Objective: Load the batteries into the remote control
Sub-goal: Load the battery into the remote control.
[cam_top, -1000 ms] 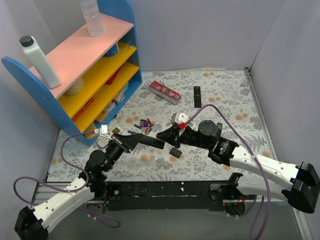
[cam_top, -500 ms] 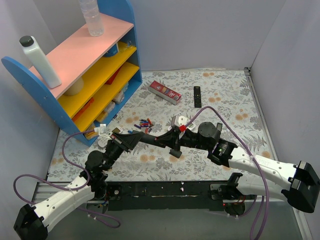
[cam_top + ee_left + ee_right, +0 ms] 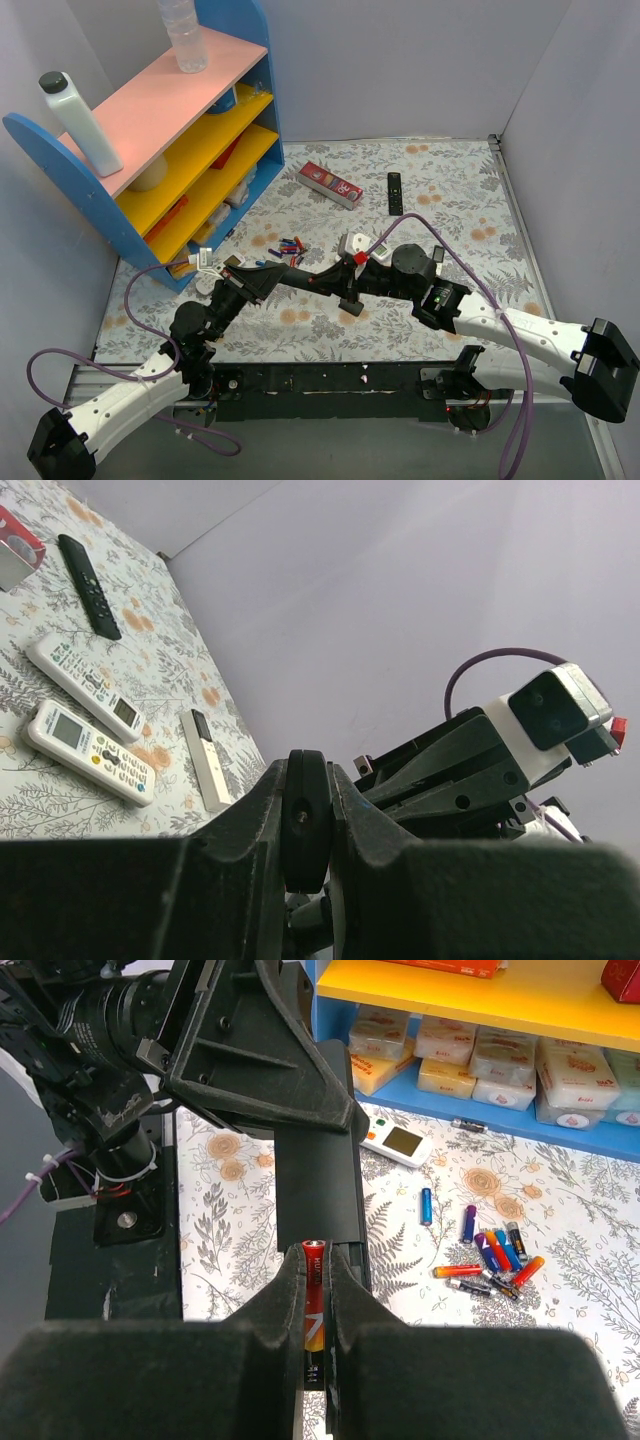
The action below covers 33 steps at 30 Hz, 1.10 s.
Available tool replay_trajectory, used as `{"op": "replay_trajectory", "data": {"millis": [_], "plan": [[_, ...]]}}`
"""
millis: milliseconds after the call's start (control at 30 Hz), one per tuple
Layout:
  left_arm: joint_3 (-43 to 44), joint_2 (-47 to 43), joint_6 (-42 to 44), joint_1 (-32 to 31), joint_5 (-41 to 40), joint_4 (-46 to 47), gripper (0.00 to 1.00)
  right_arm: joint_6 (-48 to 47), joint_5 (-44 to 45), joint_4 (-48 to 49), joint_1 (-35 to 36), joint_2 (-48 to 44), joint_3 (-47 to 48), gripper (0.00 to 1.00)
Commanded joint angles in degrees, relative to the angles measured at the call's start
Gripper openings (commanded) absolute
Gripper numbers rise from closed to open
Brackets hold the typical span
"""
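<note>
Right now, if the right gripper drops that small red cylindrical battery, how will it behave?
The red cylindrical battery is smooth and round, so it would probably roll on the flowered table. Pinched across its curved sides by the right gripper, it may pivot or slip.

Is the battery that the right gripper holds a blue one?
No, the battery pinched between the fingers of the right gripper is red.

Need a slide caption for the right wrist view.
Right gripper holds a red battery at the end of the black remote gripped by the left gripper; spare batteries lie beyond.
</note>
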Motion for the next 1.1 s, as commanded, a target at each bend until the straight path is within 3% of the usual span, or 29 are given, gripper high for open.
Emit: {"op": "replay_trajectory", "data": {"millis": [0,367,1067], "plan": [[0.1,-0.8,-0.1,0.3,0.1,1.4,0.0,-2.5,0.7,-2.9,0.2,0.2,1.1,0.01],[-0.1,-1.4,-0.8,0.3,0.0,3.3,0.0,-4.3,1.4,-7.4,0.2,1.0,1.4,0.01],[2.0,-1.8,0.8,0.3,0.9,5.3,0.0,-5.6,-5.1,-14.1,0.3,8.3,3.1,0.03]]}}
